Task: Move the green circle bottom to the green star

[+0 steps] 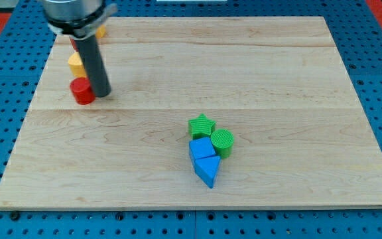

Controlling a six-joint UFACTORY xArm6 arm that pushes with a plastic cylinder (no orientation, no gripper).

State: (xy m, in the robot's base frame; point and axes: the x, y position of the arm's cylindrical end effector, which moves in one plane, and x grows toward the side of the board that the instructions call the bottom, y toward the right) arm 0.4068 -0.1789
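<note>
Jaws: I have none on this arm; it ends in a dark rod, and my tip [101,93] holds nothing, resting on the board [178,66] toward its left edge.
Tip and neighbours: my tip is just right of the red cylinder [81,90], touching it or nearly so; I cannot tell which.
Hidden: the rod covers part of a yellow block [76,64] above the red cylinder, so I cannot name its shape. An orange block [101,31] shows only as a sliver beside the arm's housing, near the top edge. The housing itself is cut off by the view's top.
Green circle: [222,142] lies right of the board's centre, toward the bottom edge, well apart from my tip, down and to the view's right of it.
Green star: [201,125] sits just up-left of the green circle, touching it.
Blue blocks: a blue cube [201,148] sits under the star, against the circle's left side; a blue triangle [207,170] lies just below the cube.
</note>
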